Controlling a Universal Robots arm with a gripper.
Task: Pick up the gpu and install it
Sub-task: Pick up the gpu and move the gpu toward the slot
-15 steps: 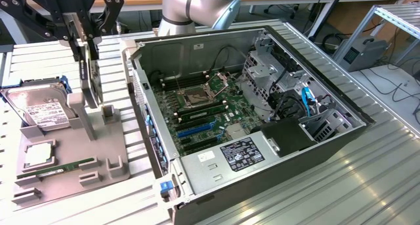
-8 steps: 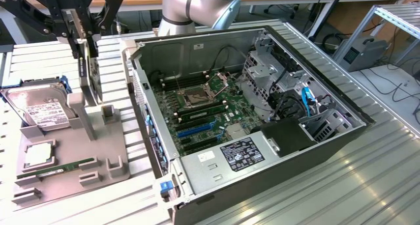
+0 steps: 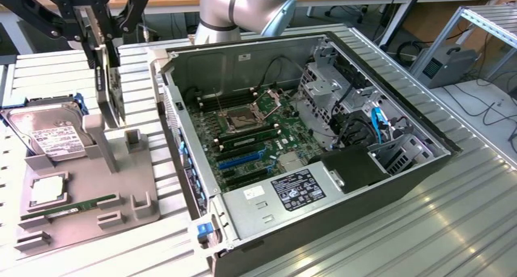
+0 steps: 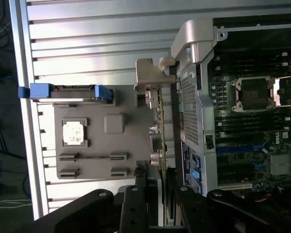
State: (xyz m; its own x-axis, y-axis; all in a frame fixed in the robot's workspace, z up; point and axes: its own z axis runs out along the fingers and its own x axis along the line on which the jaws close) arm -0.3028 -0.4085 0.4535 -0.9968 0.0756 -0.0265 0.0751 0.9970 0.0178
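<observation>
Claw (image 3: 102,40) clamped on graphics card (image 3: 111,89), hanging upright above tray (image 3: 85,179) beside computer case (image 3: 347,198); edge grip could slip, or bracket snag case wall.

gpu (image 4: 162,141) edge-on in pincer (image 4: 155,187)

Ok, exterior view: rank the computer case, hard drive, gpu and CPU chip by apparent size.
1. computer case, by far.
2. hard drive and gpu: unsure, since the gpu shows edge-on.
3. CPU chip, smallest.
</observation>
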